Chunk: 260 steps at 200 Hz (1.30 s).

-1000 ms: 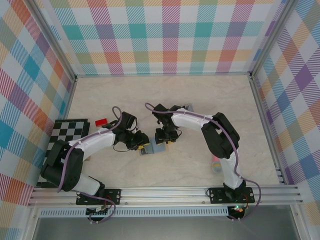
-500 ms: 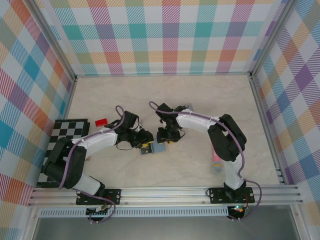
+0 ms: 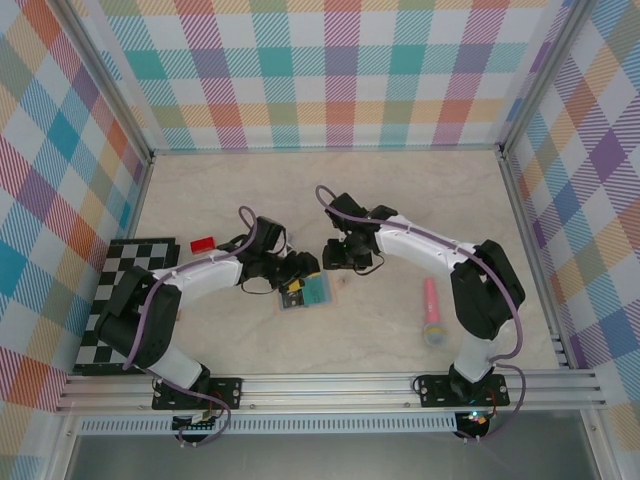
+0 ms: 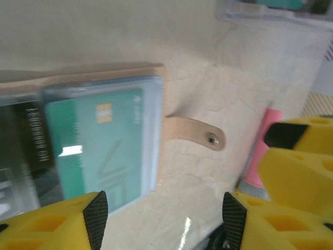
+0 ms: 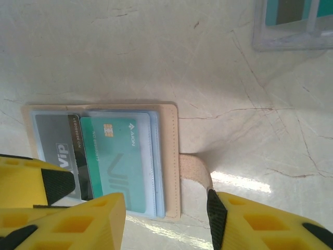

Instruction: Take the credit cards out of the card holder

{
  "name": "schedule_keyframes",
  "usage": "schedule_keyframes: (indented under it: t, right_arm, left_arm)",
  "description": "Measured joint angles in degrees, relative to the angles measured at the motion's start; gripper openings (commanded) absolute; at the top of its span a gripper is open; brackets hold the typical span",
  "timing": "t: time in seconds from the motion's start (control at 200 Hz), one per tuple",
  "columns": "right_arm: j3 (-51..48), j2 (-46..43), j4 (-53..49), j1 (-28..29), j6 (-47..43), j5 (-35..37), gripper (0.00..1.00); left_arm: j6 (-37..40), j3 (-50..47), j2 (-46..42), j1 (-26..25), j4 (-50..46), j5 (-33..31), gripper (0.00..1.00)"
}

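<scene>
The tan card holder [image 5: 169, 156] lies open on the table, its strap [image 4: 195, 136] with the stud stretched out flat. A teal credit card [image 5: 115, 161] sits in its clear sleeve, beside a dark grey card [image 5: 58, 156]. My left gripper [image 4: 164, 213] hovers open over the holder's edge, nothing between its fingers. Just past the strap side, my right gripper [image 5: 164, 208] is also open and holds nothing. From above, the holder [image 3: 312, 293] sits partly under the left gripper [image 3: 297, 274], with the right gripper [image 3: 342, 256] behind it to the right. A small red block lies on the table to the left.
A black-and-white checkered board [image 3: 125, 290] lies at the left edge. A pink tool [image 3: 431, 310] rests right of the holder. A clear plastic box [image 5: 291, 23] with teal contents stands just behind the holder.
My left gripper has opened and moved right. The holder now lies open with the teal card showing. The right gripper drew back to the right, away from the holder.
</scene>
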Motion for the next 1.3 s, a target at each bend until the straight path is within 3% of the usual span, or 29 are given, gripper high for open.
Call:
schedule_keyframes:
  t: [0.19,0.435,0.59,0.72,0.815,1.3]
  right_arm:
    - [0.0,0.2,1.1,0.1,-0.8,-2.5,0.38]
    - [2.8,6.1,1.2,2.1,-1.9,-5.2,0.3]
    - [3.8,9.1,0.4,2.5,-1.9,-5.4,0.29]
    - [4.6,11.0,-0.3,2.5,-2.0,-5.5,0.18]
    - [5.3,12.1,-1.0,2.5,-2.1,-5.5,0.16]
    - [6.5,15.1,-2.1,2.5,-2.1,-6.2,0.22]
  left_arm:
    - [-0.7,-0.1,-1.8,0.3,-6.3,-5.9,0.5]
    - [-2.0,-1.8,-2.4,0.5,-6.8,-6.7,0.32]
    - [-2.3,-1.8,-1.7,0.5,-6.1,-6.4,0.3]
    - [-2.3,-1.8,0.1,0.5,-5.1,-5.7,0.27]
    - [-2.3,-1.8,1.3,0.5,-4.1,-5.4,0.26]
    - [-2.6,-1.8,3.5,0.5,-1.8,-5.4,0.33]
